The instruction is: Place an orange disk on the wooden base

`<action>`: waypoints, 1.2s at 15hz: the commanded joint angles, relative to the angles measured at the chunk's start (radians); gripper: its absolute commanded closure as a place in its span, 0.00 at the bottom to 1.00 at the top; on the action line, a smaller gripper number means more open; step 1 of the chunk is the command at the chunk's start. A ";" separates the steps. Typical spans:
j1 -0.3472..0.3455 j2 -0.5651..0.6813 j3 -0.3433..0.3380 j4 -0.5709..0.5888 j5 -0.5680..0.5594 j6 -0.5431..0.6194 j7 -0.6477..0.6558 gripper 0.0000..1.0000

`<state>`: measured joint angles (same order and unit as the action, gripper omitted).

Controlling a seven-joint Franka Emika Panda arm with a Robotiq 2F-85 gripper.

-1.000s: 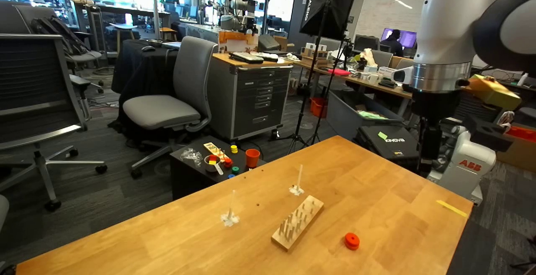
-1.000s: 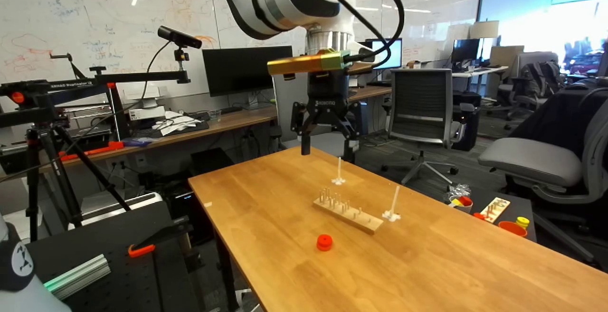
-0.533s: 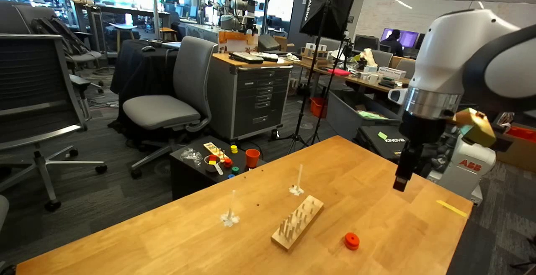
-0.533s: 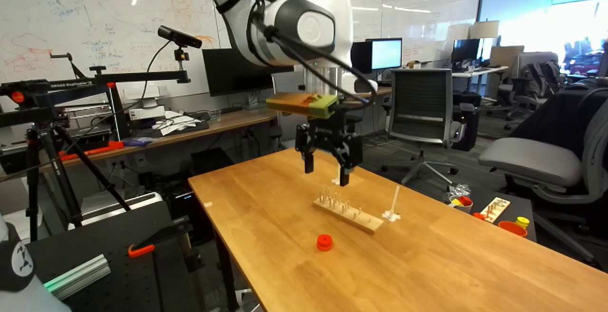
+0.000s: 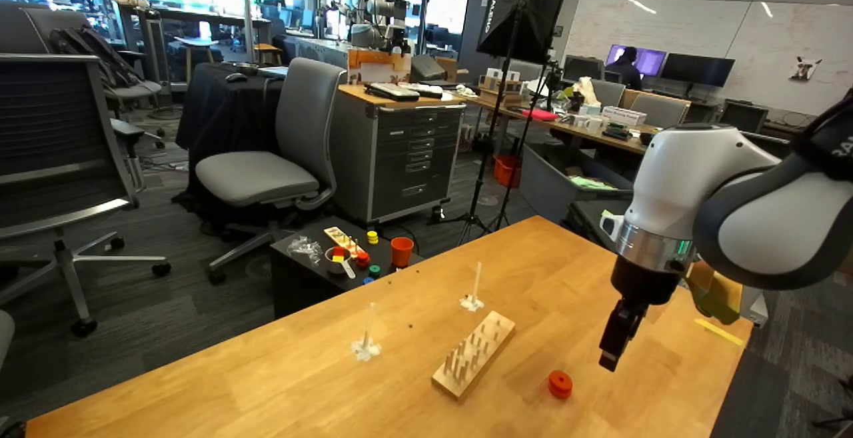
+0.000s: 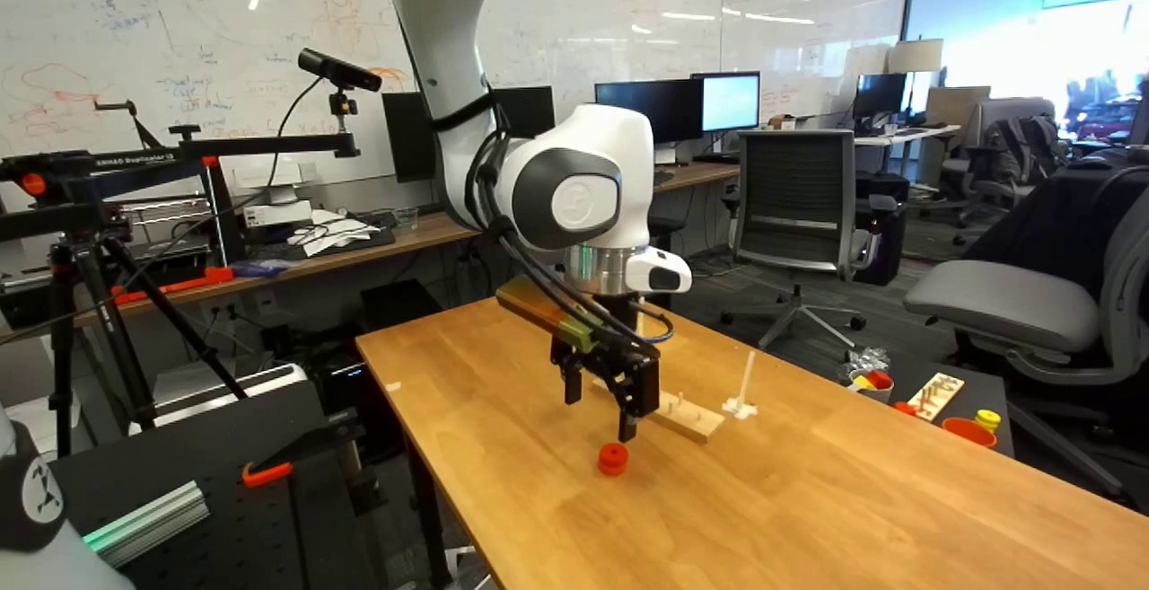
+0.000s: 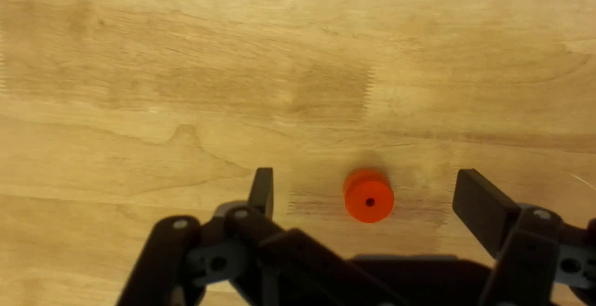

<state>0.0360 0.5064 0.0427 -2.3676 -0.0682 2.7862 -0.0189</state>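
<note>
Jaws stand wide apart above the tabletop. In the wrist view the orange disk shows roughly midway between their dark pads, touching neither. The disk rests on the tabletop with a round hole in its upper face. Its side looks layered, and I cannot tell whether it is one grooved piece or two stacked. In both exterior views the jaws hang near the disk and clear of the tabletop, tilted, below the white arm.

The base, a wooden block, lies flat on the tabletop, near the disk and apart from it. Upright pegs stand along it, taller at one end than at the other. In an exterior view the jaws hide much of the base.

Two thin rods rise from the tabletop on the base's other side from the disk, each with a whitish patch about its foot. A yellow strip lies near the tabletop's edge.

Lower down, just beside the tabletop, a black stand bears an orange cup, a small wooden board, a yellow piece, a green piece and clear crumpled plastic. Farther off, a grey chair stands near a drawer cabinet, and a tall lamp stands beyond the tabletop.
</note>
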 commanded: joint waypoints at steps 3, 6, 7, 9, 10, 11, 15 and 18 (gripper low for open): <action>0.019 0.139 0.010 0.092 0.049 0.088 0.060 0.00; 0.025 0.196 0.011 0.144 0.063 0.104 0.077 0.00; 0.029 0.212 0.009 0.160 0.065 0.106 0.081 0.00; 0.037 0.238 0.006 0.190 0.064 0.103 0.086 0.00; 0.042 0.248 0.004 0.202 0.062 0.102 0.090 0.00; 0.043 0.258 0.006 0.213 0.062 0.102 0.090 0.00; 0.045 0.293 0.014 0.247 0.065 0.096 0.089 0.00; 0.045 0.310 0.017 0.261 0.065 0.092 0.088 0.00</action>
<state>0.0754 0.7912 0.0505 -2.1396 -0.0290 2.8773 0.0650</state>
